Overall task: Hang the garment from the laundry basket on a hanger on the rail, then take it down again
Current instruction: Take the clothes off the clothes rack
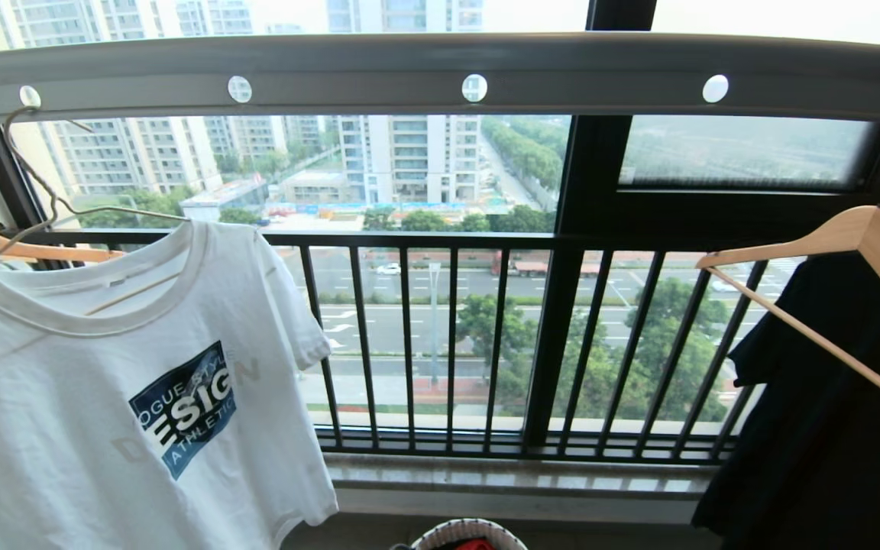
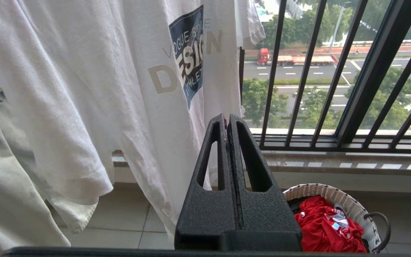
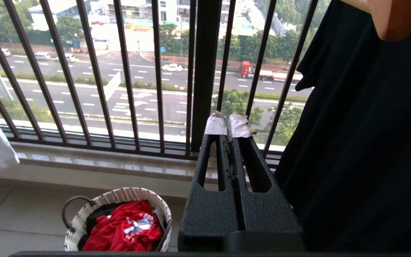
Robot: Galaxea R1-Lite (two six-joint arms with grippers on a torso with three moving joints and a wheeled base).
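T-shirt – white, crew-necked, with a dark blue "DESIGN" print – hangs on the wire hanger from the rail; left gripper and right gripper – both closed, empty.

left end effector closed, right end effector closed

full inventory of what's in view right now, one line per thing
T-shirt: 1, white with dark blue DESIGN print, hanging on the left
wire hanger: 1, cream-white, hooked in the rail's leftmost hole, carrying the T-shirt
rail: 1, grey-white with round holes, across the top
wooden hangers: 2, light wood, far left and right
black garment: 1, on the right wooden hanger
laundry basket: 1, white woven, on the floor below the window
red cloth: 1, in the basket
window railing: 1, black bars
left gripper: shut, empty, beside the T-shirt
right gripper: shut, empty, beside the black garment
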